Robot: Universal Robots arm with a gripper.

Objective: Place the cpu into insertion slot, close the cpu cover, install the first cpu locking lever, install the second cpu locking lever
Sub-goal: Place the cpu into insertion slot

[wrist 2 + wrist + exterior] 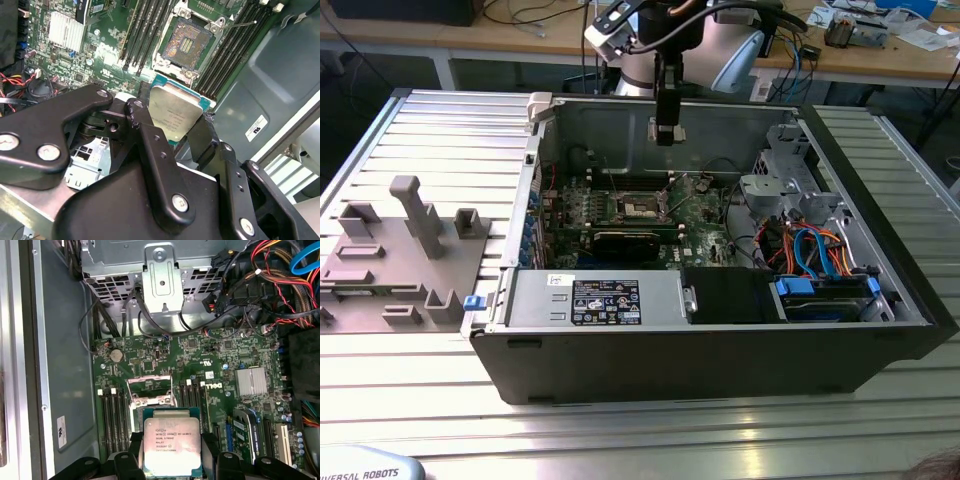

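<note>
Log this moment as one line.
pincer: shut on flat square silver-topped cpu | position: above green circuit board | square dark metal-rimmed insertion slot: empty, uncovered

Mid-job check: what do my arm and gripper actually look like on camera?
The arm is silvery grey with rounded joints and a light blue cap; a black cable loops over its top. The gripper is matt black, built from flat jointed link bars fastened with silver screws, ending in narrow black fingers.
</note>
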